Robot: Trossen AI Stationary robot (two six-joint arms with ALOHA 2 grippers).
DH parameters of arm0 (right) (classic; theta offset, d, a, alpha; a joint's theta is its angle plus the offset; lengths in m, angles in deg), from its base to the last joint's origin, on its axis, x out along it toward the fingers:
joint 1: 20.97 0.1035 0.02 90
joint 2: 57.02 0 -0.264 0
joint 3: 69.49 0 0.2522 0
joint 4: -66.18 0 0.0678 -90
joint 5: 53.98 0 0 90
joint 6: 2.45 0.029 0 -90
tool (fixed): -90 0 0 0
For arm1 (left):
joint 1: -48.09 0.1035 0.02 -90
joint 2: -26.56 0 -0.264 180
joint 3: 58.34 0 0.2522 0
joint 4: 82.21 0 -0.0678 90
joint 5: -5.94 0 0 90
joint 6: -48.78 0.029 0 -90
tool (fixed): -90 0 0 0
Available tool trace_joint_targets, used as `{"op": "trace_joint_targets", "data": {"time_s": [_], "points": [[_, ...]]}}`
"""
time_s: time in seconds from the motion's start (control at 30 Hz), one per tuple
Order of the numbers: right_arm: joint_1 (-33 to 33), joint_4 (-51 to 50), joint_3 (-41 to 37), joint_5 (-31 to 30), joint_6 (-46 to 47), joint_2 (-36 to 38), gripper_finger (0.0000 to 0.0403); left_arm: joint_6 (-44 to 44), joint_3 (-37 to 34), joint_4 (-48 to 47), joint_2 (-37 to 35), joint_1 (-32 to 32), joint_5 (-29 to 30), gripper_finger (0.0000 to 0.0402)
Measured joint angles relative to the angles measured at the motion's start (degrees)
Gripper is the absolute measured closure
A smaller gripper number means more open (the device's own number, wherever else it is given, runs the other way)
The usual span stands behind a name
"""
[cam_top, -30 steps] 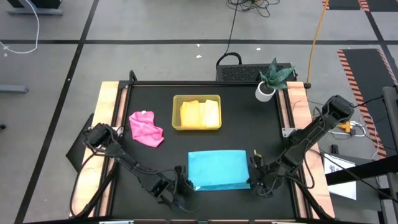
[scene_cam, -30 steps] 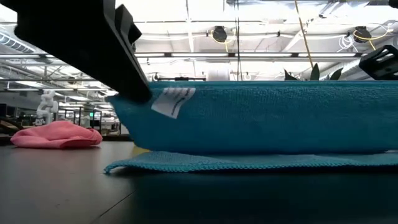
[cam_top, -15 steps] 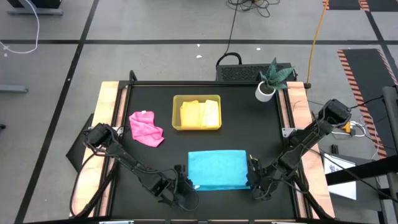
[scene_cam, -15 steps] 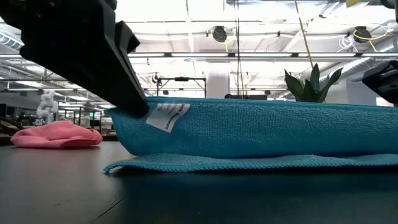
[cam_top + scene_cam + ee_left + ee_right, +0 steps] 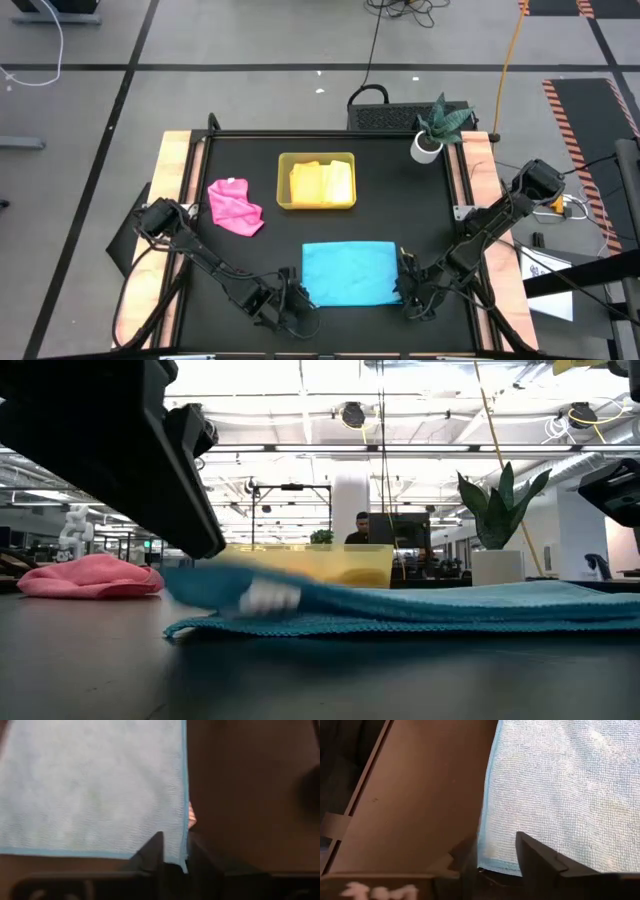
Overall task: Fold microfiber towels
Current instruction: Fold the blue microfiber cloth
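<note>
Two claws are placed at the near corners of the blue towel (image 5: pixel 348 273), which is laid folded on the near middle of the surface (image 5: pixel 430 200); left claw (image 5: pixel 292 297) at its left corner, right claw (image 5: pixel 410 287) at its right; both are seen parted, cloth edge loose between the fingers, nothing gripped. First fold is judged done; second fold is called for next. Pink towel (image 5: pixel 235 207) is left crumpled; yellow towel (image 5: pixel 322 183) is stowed in the tray (image 5: pixel 283 181).

A yellow-green tray (image 5: pixel 283 183) sits mid-table, a potted plant (image 5: pixel 433 128) at the far right corner.
</note>
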Motion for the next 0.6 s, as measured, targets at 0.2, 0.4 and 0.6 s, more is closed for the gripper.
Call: {"op": "trace_joint_targets", "data": {"time_s": [0.2,0.4,0.6], "points": [[-0.02,-0.02,0.00,4.72,-1.94,0.00,0.0255,-2.64,1.30,0.03,-0.02,1.72,-8.44,0.0219],[0.13,0.16,0.00,3.96,-2.92,0.00,0.0267,-0.99,2.16,0.07,-0.13,3.16,-4.25,0.0185],[0.85,0.95,0.00,0.92,-4.37,-0.52,0.0271,0.03,2.16,0.07,-0.13,6.39,-1.71,0.0183]]}}
